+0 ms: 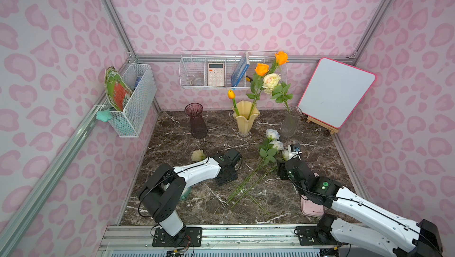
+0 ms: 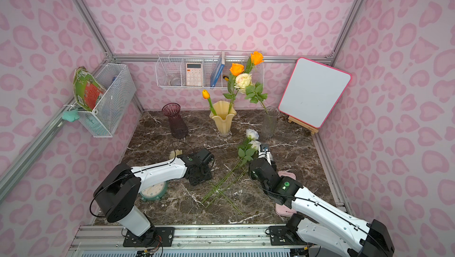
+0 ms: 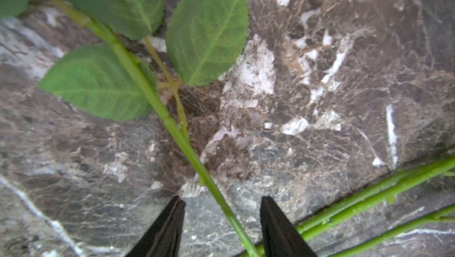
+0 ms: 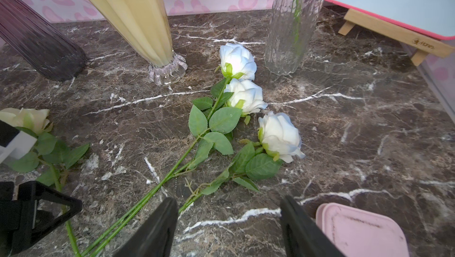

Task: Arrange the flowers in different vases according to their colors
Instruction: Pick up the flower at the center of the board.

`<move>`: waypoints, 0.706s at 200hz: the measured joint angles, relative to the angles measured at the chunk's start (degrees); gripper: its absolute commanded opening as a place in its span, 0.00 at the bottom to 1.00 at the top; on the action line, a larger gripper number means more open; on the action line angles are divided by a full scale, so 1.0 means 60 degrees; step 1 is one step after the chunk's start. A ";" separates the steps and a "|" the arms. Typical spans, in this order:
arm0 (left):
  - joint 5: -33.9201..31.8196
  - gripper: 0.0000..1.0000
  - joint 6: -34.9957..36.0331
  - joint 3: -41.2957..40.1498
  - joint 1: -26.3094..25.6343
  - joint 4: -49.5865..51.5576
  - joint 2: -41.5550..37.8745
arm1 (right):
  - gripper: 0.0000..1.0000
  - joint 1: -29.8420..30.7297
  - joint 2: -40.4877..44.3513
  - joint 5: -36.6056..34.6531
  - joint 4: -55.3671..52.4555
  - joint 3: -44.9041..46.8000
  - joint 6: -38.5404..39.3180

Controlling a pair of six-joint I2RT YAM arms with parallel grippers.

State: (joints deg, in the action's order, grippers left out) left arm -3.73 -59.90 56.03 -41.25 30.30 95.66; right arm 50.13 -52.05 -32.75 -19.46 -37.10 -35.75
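Marble tabletop (image 1: 320,159): purple vase (image 1: 196,122), cream-yellow vase (image 1: 246,122) (two orange roses (image 1: 261,69), tulip bud (image 1: 231,94) inside), clear vase (image 1: 291,122) with cream rose (image 1: 271,81) along rear. Three white roses (image 4: 280,135) lie mid-table. Left gripper (image 3: 222,200) spread, straddling stem (image 3: 172,127) of second cream rose (image 1: 197,155), lying flat. Right gripper (image 4: 229,200) spread, near white roses' stems (image 4: 150,191).

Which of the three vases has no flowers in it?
The dark purple ribbed vase; nothing stands in it. The yellow vase holds orange flowers; the clear glass vase holds a cream rose.
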 measured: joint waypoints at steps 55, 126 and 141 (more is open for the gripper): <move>0.0000 0.33 0.0084 0.0138 0.0000 -0.0186 0.0441 | 0.69 -0.0062 0.0321 -0.0029 -0.0076 0.0157 0.0007; -0.0135 0.00 0.0426 0.0572 -0.0011 0.0044 0.0372 | 0.69 -0.0073 0.0659 -0.0036 -0.0273 0.0255 0.0007; -0.0313 0.00 0.0612 0.0922 -0.0080 0.0295 0.0146 | 0.69 -0.0073 0.0725 -0.0058 -0.0280 0.0321 0.0007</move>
State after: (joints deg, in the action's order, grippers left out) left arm -5.61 -56.23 61.56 -41.74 32.08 96.53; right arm 49.69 -47.70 -33.10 -21.15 -35.18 -35.70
